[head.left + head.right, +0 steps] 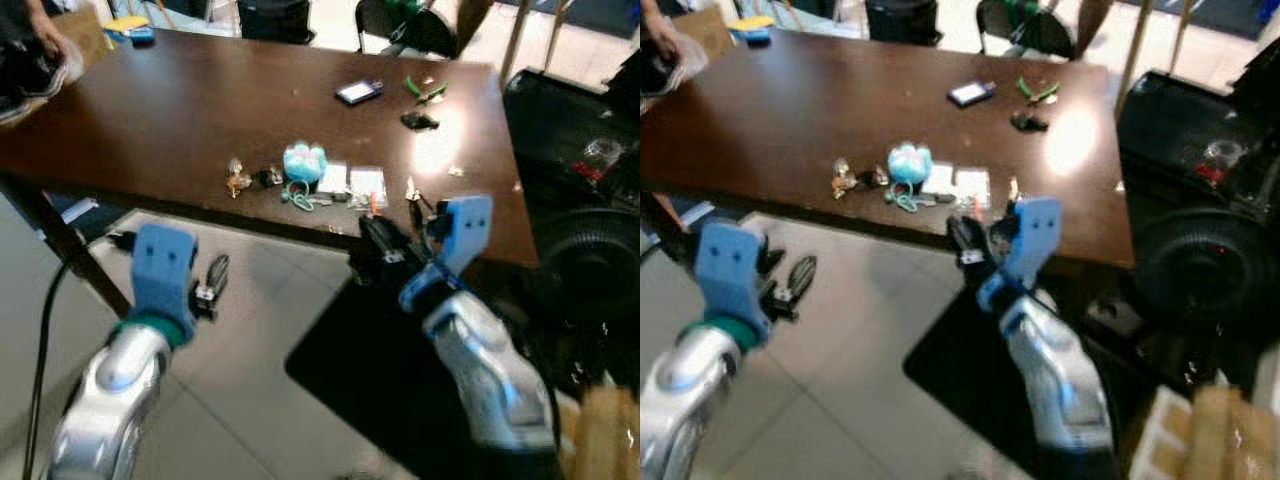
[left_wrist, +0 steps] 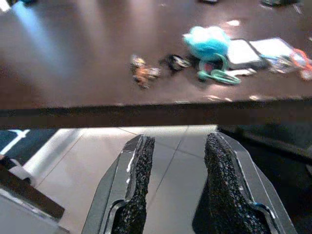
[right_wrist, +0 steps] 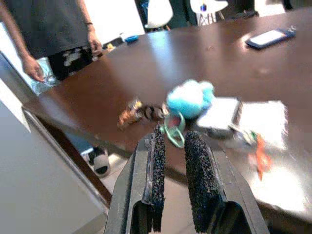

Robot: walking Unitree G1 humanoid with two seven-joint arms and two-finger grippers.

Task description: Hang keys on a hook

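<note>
**Both grippers short of the table edge**

The keys (image 1: 300, 196), on a green loop by a blue plush fob (image 1: 304, 162), lie on the brown table (image 1: 150, 110), ahead of the right gripper (image 3: 171, 170), fingers narrowly parted and empty. The left gripper (image 2: 174, 180) hangs wider open over the floor; small trinkets (image 2: 142, 73), too blurred to identify, lie beyond it

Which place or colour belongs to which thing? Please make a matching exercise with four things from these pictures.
Things:
1. fluffy keychain
2. badge holder
3. left claw
4. right claw

Descriptions:
A. dark and flat, on the far part of the brown table
B. turquoise, near the table's front edge
C. over the tiled floor, short of the table edge
D. at the table's front edge, beside the small cards

Pairs: 1-B, 2-A, 3-C, 4-D
</note>
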